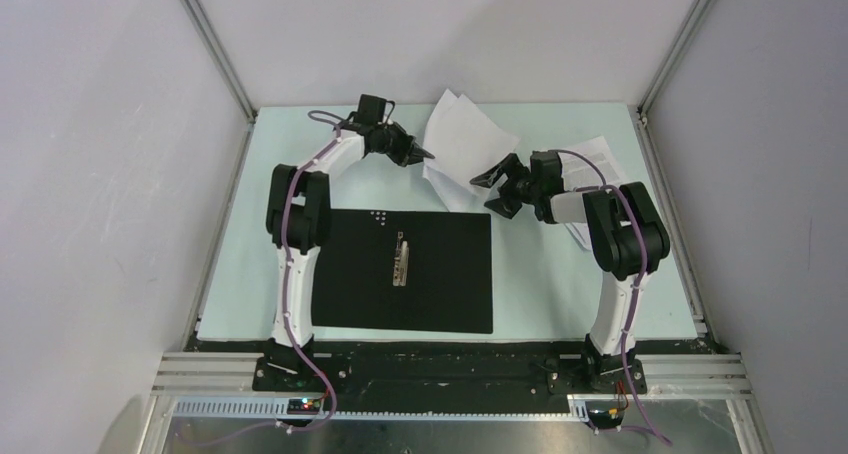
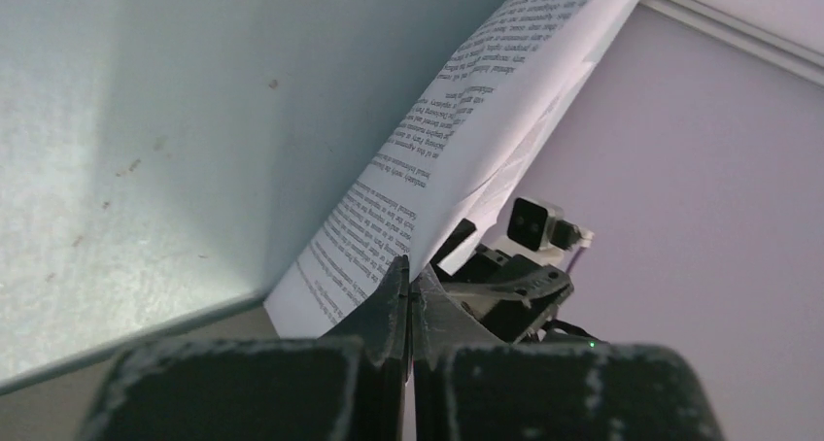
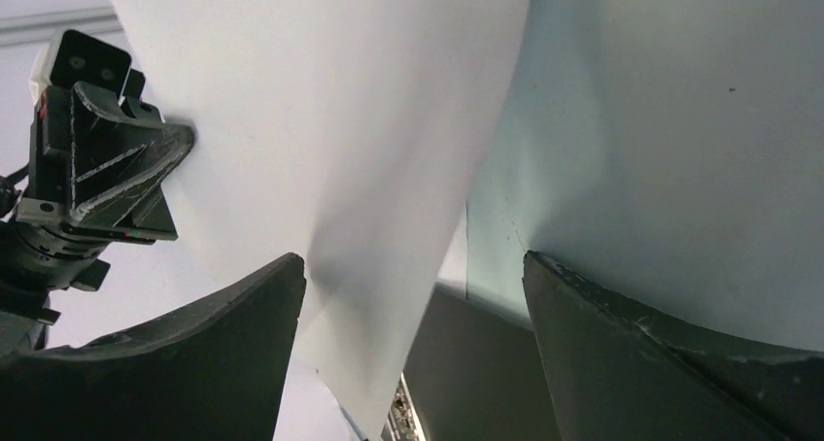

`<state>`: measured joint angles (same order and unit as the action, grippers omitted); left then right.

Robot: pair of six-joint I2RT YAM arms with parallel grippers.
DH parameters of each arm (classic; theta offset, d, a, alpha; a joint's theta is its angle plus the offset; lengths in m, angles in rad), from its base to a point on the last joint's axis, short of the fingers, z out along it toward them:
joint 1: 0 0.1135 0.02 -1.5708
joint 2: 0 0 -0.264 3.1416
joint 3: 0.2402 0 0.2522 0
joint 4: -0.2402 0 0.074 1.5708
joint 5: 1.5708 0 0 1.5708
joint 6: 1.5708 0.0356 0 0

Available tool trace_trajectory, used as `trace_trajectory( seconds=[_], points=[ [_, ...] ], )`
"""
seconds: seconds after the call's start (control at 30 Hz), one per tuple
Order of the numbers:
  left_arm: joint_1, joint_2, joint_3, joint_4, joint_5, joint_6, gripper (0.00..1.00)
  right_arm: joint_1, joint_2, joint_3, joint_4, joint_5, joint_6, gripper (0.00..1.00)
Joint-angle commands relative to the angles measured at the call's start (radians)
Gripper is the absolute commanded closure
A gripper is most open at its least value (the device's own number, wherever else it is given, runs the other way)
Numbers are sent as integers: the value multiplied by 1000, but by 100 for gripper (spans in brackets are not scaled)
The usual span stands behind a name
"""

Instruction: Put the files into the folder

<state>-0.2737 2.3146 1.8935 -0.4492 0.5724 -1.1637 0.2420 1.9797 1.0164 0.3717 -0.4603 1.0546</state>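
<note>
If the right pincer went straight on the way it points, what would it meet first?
Probably the lifted paper sheets pinched by the left pincer; depth is unclear.

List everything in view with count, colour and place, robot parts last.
lifted sheets: a few, white, black print on one side, raised off the table behind the folder
other sheets: one pile, white with print, flat at the right, partly under the right arm
folder: one, black inside, lying open at centre
metal clip: one, silver, middle of the folder
table: one, pale green
left gripper: one, black, shut on the lifted sheets' edge
right gripper: one, black, open, by the lifted sheets' lower right edge
</note>
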Motion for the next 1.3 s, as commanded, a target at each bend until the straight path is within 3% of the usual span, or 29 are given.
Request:
trace_trajectory(
  seconds=[0.0, 0.33, 0.73, 0.97, 1.27],
  points=[
    [1, -77, 4, 12, 60, -52, 100, -4, 38, -21, 38, -12, 68, 12],
    [19, -45, 49, 15, 73, -95, 100, -24, 50, -21, 78, 6, 107, 11],
    [73, -3, 108, 62, 92, -256, 100, -73, 46, 7, 92, -20, 113, 11],
    [66, -98, -103, 73, 88, -193, 100, -82, 2, -15, 70, -37, 132, 11],
    [36, -243, -384, 154, 93, -142, 100, -87, -70, -184, 152, -36, 204, 11]
  ],
)
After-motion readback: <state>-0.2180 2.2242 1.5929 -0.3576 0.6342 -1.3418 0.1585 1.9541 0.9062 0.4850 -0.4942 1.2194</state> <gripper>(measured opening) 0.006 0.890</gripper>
